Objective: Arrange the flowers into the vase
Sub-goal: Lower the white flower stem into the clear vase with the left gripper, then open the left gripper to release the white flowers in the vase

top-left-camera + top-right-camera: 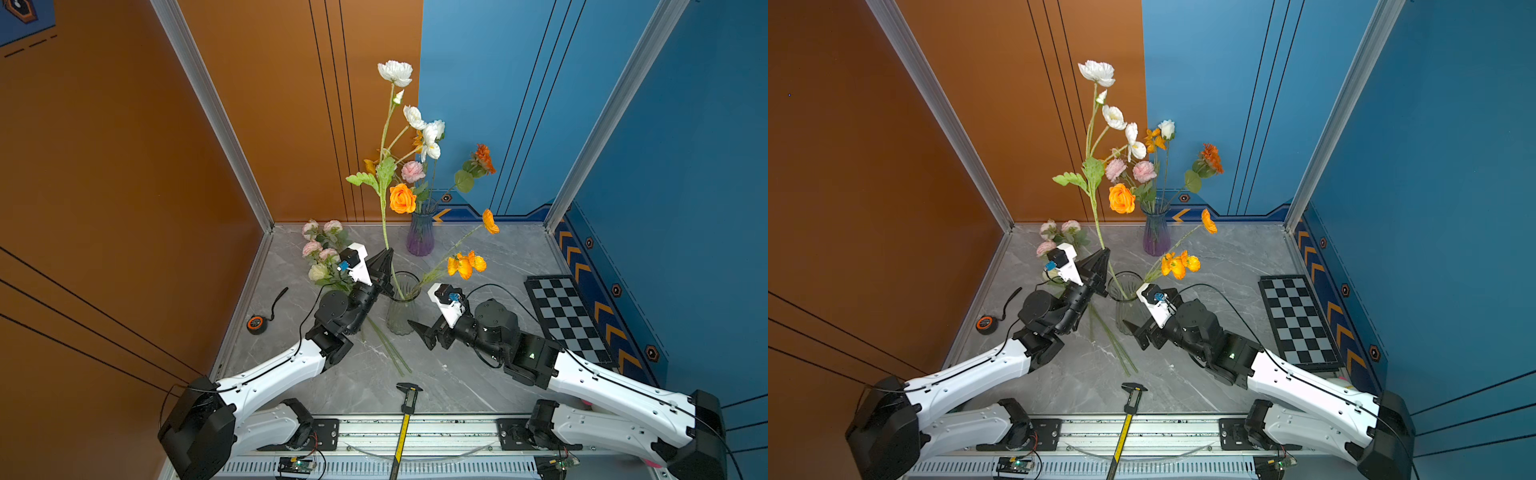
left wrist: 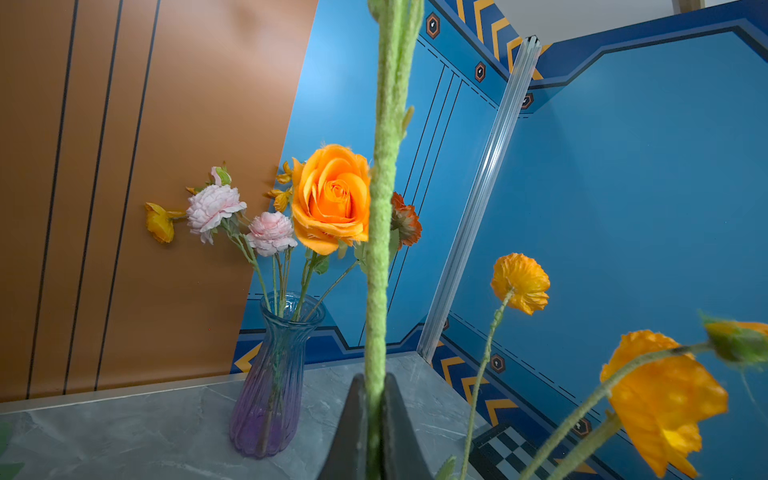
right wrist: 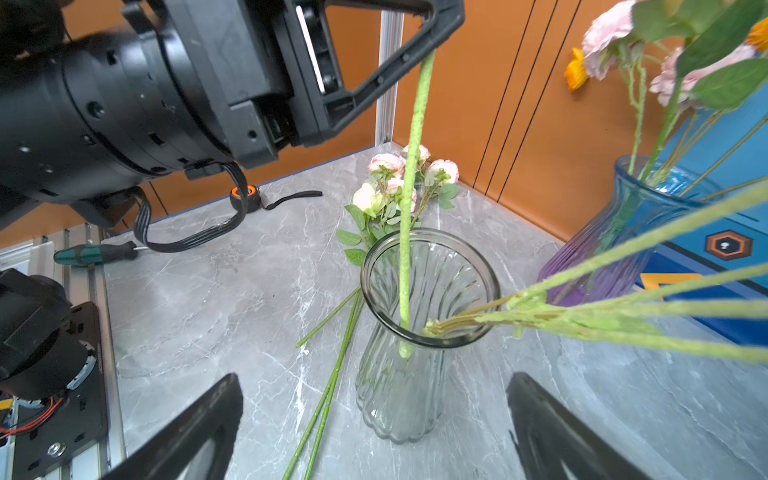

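While the left pincer [image 1: 388, 254] clamps the white-bloomed stem [image 1: 384, 216], its foot inside the clear vase [image 1: 397, 322] beside orange poppies [image 1: 465, 264], the right pincer [image 1: 422, 336] gapes empty at five o'clock of that vase. Pink roses [image 1: 322, 253] at ten o'clock lie on the desk [image 1: 457, 374], not yet placed.

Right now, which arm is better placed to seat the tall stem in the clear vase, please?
Left: left end effector grips the stem, tip inside the clear vase; right end effector is open.
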You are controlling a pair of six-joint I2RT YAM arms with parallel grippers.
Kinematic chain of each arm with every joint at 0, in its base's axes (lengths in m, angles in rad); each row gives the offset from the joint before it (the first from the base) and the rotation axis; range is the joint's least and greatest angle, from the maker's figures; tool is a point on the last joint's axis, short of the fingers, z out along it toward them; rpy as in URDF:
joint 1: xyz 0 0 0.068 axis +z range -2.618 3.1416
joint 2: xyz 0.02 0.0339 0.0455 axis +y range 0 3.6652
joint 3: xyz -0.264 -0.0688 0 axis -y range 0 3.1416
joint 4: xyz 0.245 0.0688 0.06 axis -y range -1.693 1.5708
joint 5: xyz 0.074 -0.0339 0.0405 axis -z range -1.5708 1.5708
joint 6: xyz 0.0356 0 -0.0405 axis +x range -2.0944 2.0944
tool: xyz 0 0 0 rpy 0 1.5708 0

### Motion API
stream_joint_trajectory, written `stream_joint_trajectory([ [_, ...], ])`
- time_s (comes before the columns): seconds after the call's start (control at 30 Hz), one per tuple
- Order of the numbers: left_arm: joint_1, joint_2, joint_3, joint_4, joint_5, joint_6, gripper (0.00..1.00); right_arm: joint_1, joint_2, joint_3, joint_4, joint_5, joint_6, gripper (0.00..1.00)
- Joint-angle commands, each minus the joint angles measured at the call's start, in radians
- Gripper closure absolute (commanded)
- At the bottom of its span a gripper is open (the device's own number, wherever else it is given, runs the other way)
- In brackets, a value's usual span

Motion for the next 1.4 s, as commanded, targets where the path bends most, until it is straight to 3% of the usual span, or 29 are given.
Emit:
stream_joint_trajectory([
  [0.0,-0.028,0.012,-0.041,0.101,-0.080,0.048,1.00,-0.003,0.037,0.044,0.027,-0.055,0.005,0.00],
  [0.4,-0.050,0.122,-0.074,0.148,-0.100,0.020,1.00,-0.011,0.074,0.036,0.073,-0.082,0.006,0.00],
  [0.73,-0.080,0.129,-0.126,0.148,-0.121,0.016,0.99,-0.024,0.077,0.019,0.092,-0.099,0.020,0.00],
  [0.97,-0.080,0.131,-0.130,0.148,-0.115,0.017,0.92,-0.029,0.085,0.019,0.103,-0.108,0.022,0.00],
  [1.1,-0.080,0.131,-0.128,0.148,-0.098,0.017,0.81,-0.029,0.082,0.014,0.106,-0.105,0.028,0.00],
  [1.37,-0.079,0.118,-0.133,0.148,-0.091,0.025,0.74,-0.029,0.086,0.016,0.111,-0.107,0.027,0.00],
])
